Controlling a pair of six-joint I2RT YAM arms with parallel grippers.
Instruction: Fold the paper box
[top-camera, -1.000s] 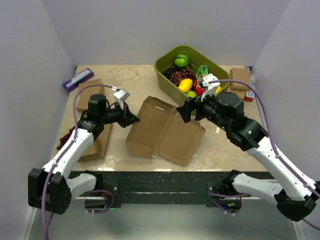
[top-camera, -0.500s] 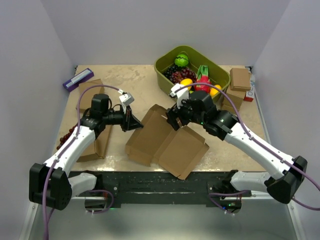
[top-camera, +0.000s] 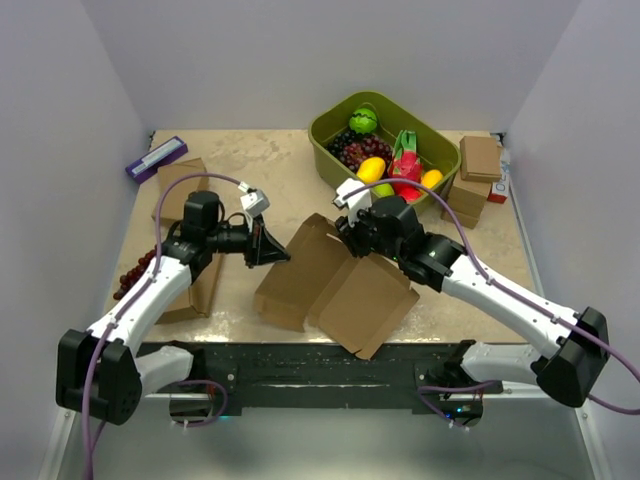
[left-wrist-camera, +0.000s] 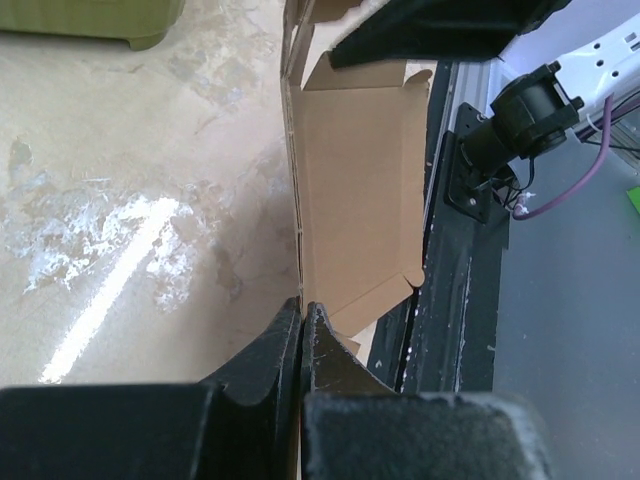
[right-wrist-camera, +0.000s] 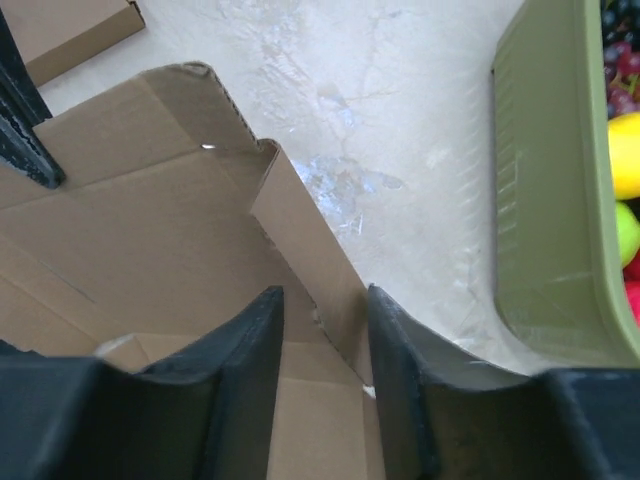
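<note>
**Flap-raising stage of the fold.** The paper box (top-camera: 335, 285) lies opened out near the middle of the table (top-camera: 270, 165). It is mostly flat, but its 9 o'clock wall and a flap (right-wrist-camera: 305, 250) at its 12 o'clock edge stand up.

- **Left jaws:** fully closed, pinching the top edge of the 9 o'clock wall. In the left wrist view that edge runs straight into the seam between the fingers (left-wrist-camera: 265, 360).
- **Right jaws:** roughly half open, straddling the 12 o'clock flap with one finger (right-wrist-camera: 245, 350) on each side. The flap stands just beside the outer finger, and no grip is made yet.

**Judged next move:** the right jaws close on the flap and swing it inward toward 6 o'clock while the left jaws let go of the wall. Too hard a pull could drag the thin sheet across the table.
</note>
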